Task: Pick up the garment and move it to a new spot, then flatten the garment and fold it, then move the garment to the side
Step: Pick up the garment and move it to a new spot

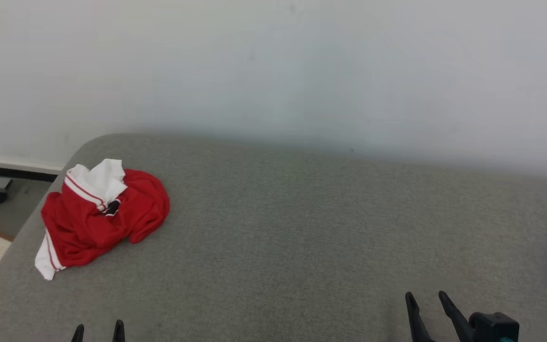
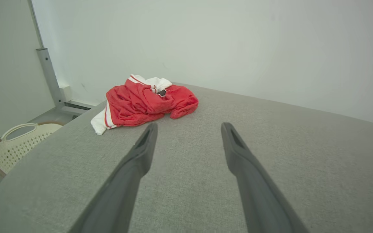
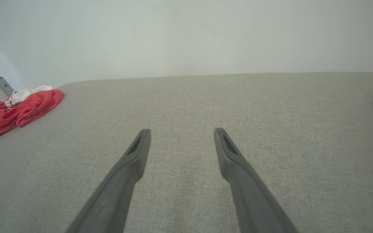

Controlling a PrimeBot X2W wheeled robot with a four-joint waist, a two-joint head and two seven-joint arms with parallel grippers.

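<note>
Across the broad grey woven cushion top (image 1: 302, 228), the crumpled red garment with white trim (image 1: 100, 216) lies slantwise ahead and slightly left of the left gripper (image 1: 98, 327), clearly the nearer one, jaws apart and empty, and far left of the right gripper (image 1: 427, 295), equally agape.

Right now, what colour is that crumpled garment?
The garment is red with white, red-striped trim, clearest in the left wrist view.

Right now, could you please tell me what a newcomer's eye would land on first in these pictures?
The crumpled red garment with white striped trim stands out, heaped near the far left corner of the grey fabric-covered surface. Nearer, the dark-fingered left gripper and right gripper stand open and empty above bare fabric.
</note>
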